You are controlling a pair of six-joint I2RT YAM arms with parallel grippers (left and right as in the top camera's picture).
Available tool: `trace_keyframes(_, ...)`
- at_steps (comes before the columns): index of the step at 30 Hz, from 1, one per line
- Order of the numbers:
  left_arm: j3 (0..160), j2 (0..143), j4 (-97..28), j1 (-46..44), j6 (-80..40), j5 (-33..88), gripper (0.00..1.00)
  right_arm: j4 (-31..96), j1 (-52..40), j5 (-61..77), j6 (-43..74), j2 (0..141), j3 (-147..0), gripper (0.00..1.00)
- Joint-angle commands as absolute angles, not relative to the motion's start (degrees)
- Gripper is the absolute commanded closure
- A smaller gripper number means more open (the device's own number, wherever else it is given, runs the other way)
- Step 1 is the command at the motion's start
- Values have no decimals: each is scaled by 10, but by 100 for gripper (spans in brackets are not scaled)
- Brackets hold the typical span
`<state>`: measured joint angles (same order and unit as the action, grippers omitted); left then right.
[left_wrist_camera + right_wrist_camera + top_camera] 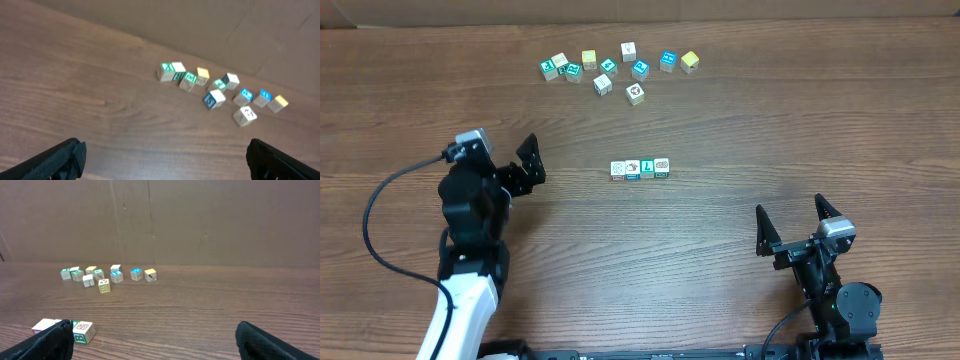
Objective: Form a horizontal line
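Note:
A short straight row of small whitish picture cubes, the horizontal line (640, 169), lies edge to edge at the middle of the wooden table. Its right end also shows low left in the right wrist view (82, 332), partly behind my finger. My left gripper (523, 164) is open and empty, well left of the row. My right gripper (799, 226) is open and empty at the front right, far from the row. In the left wrist view the fingers (165, 160) frame bare wood, and the row is out of view.
A loose cluster of several similar cubes (610, 70) lies scattered near the back edge; it also shows in the left wrist view (220, 90) and the right wrist view (105, 275). A brown cardboard wall (160, 220) stands behind the table.

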<state>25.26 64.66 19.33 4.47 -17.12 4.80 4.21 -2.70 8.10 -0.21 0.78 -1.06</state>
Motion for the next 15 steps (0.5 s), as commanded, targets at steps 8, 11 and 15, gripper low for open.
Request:
trace_keyframes(8, 135, 571, 230, 44, -132, 54, 0, 40, -25, 76, 0, 2, -4, 0)
trace_keyframes(11, 110, 546, 230, 44, -128, 54, 1, 40, -25, 76, 0, 2, -4, 0)
trace_keyframes(15, 73, 507, 231, 44, -128, 53, 1, 40, -25, 76, 0, 2, -4, 0)
